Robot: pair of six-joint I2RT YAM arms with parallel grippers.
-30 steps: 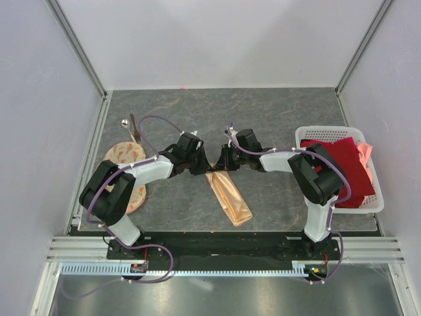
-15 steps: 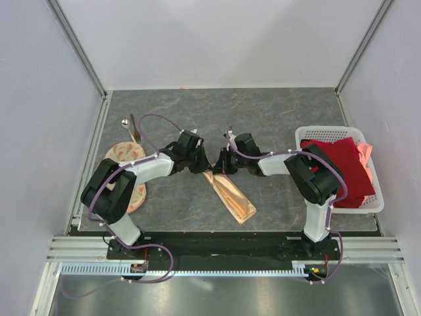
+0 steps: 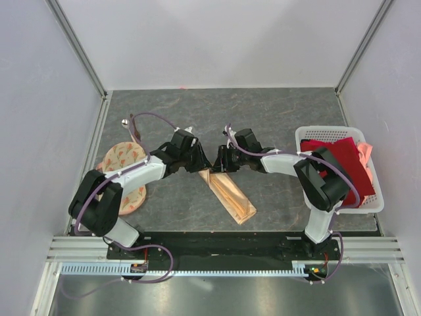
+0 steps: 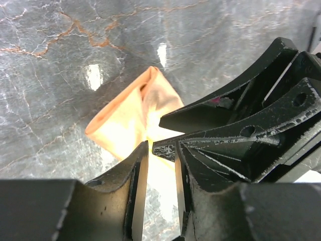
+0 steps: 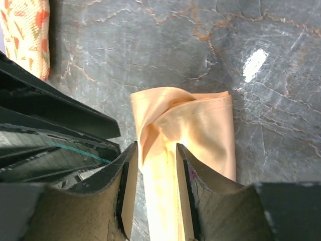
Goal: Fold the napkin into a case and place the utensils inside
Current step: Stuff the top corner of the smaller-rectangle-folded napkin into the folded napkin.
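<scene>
**Top view:** 2 arms, 2 grippers. 1 napkin (image 3: 228, 195), folded to a narrow oblong, lies diagonal mid-table with its far end up-left. The left gripper (image 3: 201, 165) & right gripper (image 3: 220, 164) meet over that far end, tips near each other. Utensils are 1 spoon (image 3: 124, 122) + 1 brown stick (image 3: 133, 126), side by side at the table's (image 3: 283, 112) far-left, well apart from the napkin and not in it. 1 round cream cloth (image 3: 122, 172) lies partly under the left arm. 1 white basket (image 3: 329, 130) sits at right w/ 1 dark red cloth (image 3: 345, 164) inside. Utensils & basket show only here. Finger gaps are too small to read from this view.

**Left wrist:** The fingers (image 4: 136, 183) stand part-open w/ a narrow gap. Peach cloth shows through it and nothing is pinched. The napkin's end sits on the table just ahead, its edge puffed up a bit. The right gripper crosses in from the right, its tip just beside the left's.

**Right wrist:** The fingers (image 5: 125, 188) are part-open, straddling the napkin's end. Cloth lies in the gap but is not clamped. Only this view shows a raised fold ridge by one finger. The cream cloth's edge is at top-left, and the left gripper is at the left edge.
</scene>
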